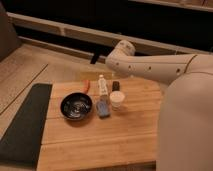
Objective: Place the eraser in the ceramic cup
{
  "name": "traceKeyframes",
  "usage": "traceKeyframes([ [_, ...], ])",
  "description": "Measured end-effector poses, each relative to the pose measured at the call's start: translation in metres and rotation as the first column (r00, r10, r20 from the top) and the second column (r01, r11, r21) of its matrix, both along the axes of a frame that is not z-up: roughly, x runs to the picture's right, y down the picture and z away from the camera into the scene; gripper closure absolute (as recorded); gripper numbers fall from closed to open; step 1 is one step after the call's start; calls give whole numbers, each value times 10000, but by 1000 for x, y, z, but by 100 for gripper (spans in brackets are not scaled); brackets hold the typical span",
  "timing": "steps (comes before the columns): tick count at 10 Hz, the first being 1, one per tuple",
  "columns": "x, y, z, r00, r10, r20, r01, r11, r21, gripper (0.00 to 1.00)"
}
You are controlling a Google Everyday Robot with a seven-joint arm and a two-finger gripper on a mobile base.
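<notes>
The eraser (116, 86), a small black block, stands on the wooden table (100, 145) just behind the ceramic cup (117, 99). The cup is cream-white, upright, and nothing shows inside it. My white arm (150, 65) reaches from the right across the table's far edge and bends at a rounded joint (121, 52) above and behind the eraser. The gripper itself does not show; it lies hidden past that bend, and nothing from the table is lifted.
A dark glossy bowl (76, 106) sits left of the cup, with a blue-grey pad (103, 108) between them. A slim white bottle (102, 85) and an orange-red stick (86, 85) stand behind. A dark mat (22, 125) borders the table's left; my white body (187, 120) fills the right.
</notes>
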State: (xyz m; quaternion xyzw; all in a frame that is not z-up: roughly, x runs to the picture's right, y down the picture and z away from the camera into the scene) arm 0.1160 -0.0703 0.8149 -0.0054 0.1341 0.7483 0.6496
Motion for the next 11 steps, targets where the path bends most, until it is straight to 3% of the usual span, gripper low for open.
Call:
traceKeyframes([
  [3, 13, -14, 27, 9945, 671, 801, -718, 9958, 575, 35],
  [5, 19, -12, 46, 9847, 909, 1487, -1008, 9930, 608, 35],
  [7, 31, 0, 70, 9693, 1315, 2078, -1413, 9894, 330, 35],
  [9, 40, 14, 86, 9640, 1339, 2299, -1353, 9908, -97, 35],
  [11, 39, 18, 92, 9619, 1320, 2392, -1297, 9912, -255, 35],
])
